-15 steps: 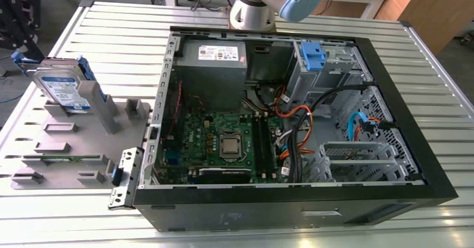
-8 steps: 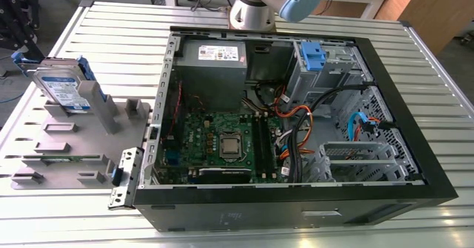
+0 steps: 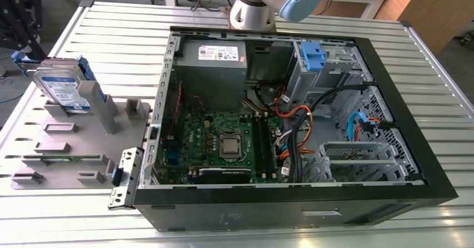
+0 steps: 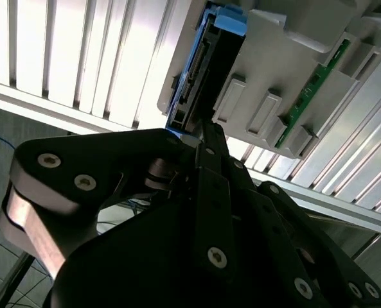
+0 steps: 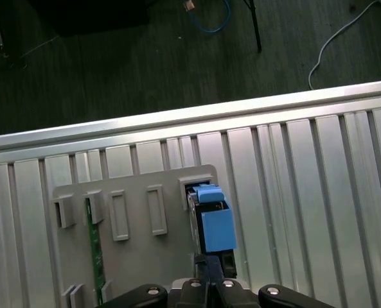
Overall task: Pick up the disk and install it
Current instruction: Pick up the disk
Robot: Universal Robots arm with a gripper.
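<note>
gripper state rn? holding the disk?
Gripper: closed on nothing; its tip is at the end of the disk, which stands in the grey holder.

Silver blue-railed disk point(image 3: 65, 90), leaning on edge

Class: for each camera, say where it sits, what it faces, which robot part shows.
Exterior view: high off the arm, looking down on computer case and disk in grey holder; arm shows.
First wrist view: above the disk, looking down; gripper shows.
Second wrist view: behind the gripper, facing the disk's edge.
All three share disk and holder.
</note>
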